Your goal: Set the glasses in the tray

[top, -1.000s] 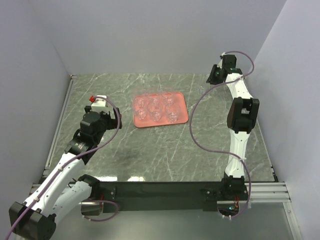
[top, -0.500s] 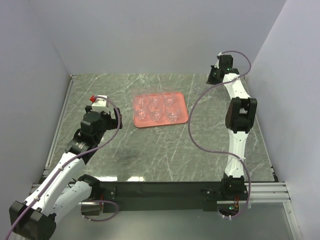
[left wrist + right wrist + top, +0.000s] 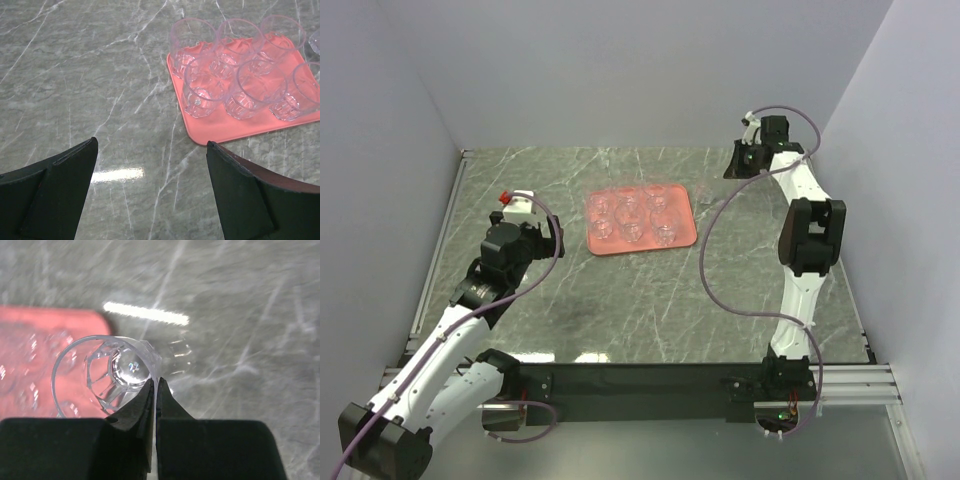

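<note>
Salmon-pink tray (image 3: 640, 249); clear, colourless glasses (image 3: 205, 85) with cut facet patterns; dark grey-green marble table (image 3: 620, 300) veined in white; white arms (image 3: 440, 350) with black joints; purple cables (image 3: 703, 255); pale lilac walls (image 3: 620, 70).

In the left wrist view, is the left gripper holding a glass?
No, the left gripper is open, fingers wide apart with only table between them.

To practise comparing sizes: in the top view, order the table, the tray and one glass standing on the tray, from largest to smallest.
1. table
2. tray
3. glass; those on the tray all look about alike, so any one ranks last.
</note>
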### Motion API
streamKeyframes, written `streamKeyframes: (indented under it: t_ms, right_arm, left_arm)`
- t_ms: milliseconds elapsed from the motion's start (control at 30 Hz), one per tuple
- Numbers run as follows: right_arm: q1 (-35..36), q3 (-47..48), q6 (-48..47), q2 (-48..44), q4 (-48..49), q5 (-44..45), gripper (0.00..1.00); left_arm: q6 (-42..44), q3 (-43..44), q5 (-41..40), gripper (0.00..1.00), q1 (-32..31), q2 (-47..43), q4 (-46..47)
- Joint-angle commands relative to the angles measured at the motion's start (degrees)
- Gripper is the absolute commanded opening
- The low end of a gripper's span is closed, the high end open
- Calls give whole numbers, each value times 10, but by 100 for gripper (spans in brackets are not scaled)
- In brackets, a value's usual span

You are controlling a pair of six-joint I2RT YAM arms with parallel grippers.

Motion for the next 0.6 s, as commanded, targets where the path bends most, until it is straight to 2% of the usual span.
streamKeyframes:
  t_ms: [0,200,400,567]
  right_arm:
    - [0,-31,-59,-80,25,-105,0]
    - [-1,-60,-97,-105,11,-161,0]
    - [10,-93,-86,-112,27,-165,0]
    - [52,-96,-82,-108,34,-150,0]
  left_arm:
    - [1,3,3,96,2,-13,23]
    - [1,4,3,96,3,-19,22]
    - [0,4,6,96,2,-22,22]
    - [0,4,5,96,2,-22,23]
